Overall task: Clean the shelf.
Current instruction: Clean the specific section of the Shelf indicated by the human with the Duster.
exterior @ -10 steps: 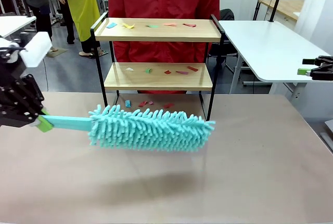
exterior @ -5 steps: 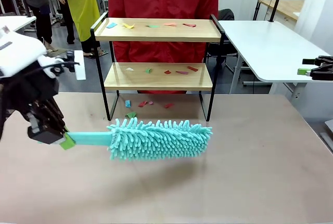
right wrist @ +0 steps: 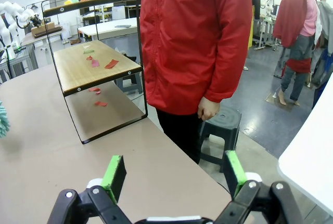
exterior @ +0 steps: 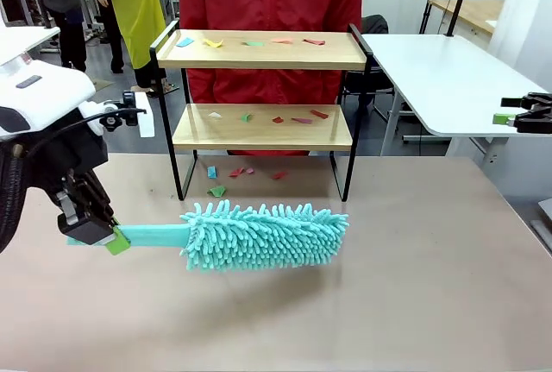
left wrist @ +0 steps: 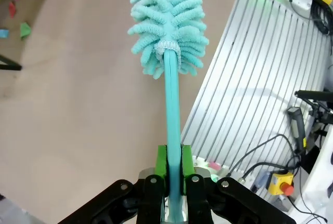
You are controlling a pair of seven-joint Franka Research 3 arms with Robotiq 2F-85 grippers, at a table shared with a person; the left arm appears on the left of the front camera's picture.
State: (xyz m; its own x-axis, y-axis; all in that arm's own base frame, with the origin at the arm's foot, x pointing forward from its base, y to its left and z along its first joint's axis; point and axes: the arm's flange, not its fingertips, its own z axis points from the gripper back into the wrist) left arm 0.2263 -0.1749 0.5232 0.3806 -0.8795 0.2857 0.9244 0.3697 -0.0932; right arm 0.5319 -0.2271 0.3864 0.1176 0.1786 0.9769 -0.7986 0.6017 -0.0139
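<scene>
Scraps (exterior: 253,43) litter both shelf (exterior: 259,137) boards; left pincer (left wrist: 174,156) pinches the teal duster (exterior: 263,236) handle, right pincer (right wrist: 174,172) spread.

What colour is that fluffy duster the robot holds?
Turquoise, both the fluffy microfibre duster head and its flat plastic handle; clearest in the front view.

- The duster (left wrist: 169,21) runs off the left wrist view's top edge ahead of the left gripper (left wrist: 174,155); its handle passes between the pads (left wrist: 162,157) and its end sticks out behind them.
- The right gripper (exterior: 509,111) is cut by the front view's right edge.
- The scraps (exterior: 250,42) on the shelf (exterior: 259,59), beyond the left gripper, are too small to identify.
</scene>
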